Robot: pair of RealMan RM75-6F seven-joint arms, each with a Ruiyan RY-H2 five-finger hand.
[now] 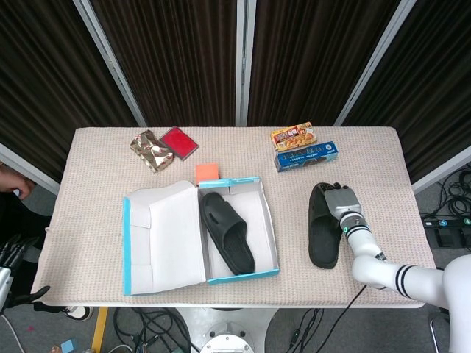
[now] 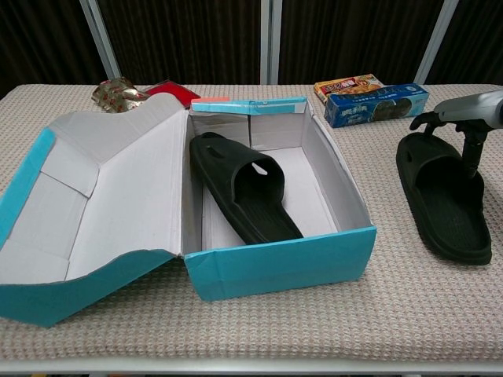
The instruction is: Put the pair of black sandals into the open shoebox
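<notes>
One black sandal [image 1: 227, 232] in shoebox [image 1: 162, 273]; second sandal [image 1: 321, 237] outside, right hand [image 1: 343, 203] open, moving to grasp it.

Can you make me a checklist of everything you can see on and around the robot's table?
Surface: table with a beige woven cover.
Job's things: open shoebox, lid folded out flat; one black sandal lies inside; the second sandal is on the table, outside the box.
Clutter: foil packet, red packet, orange block, yellow food box, blue box.
Hands: right hand sits over the second sandal's strap end; grip not clear. Left hand at the frame edge, off the table.
Cables: loose wires on the floor.
Surroundings: dark curtains with metal bars.
</notes>
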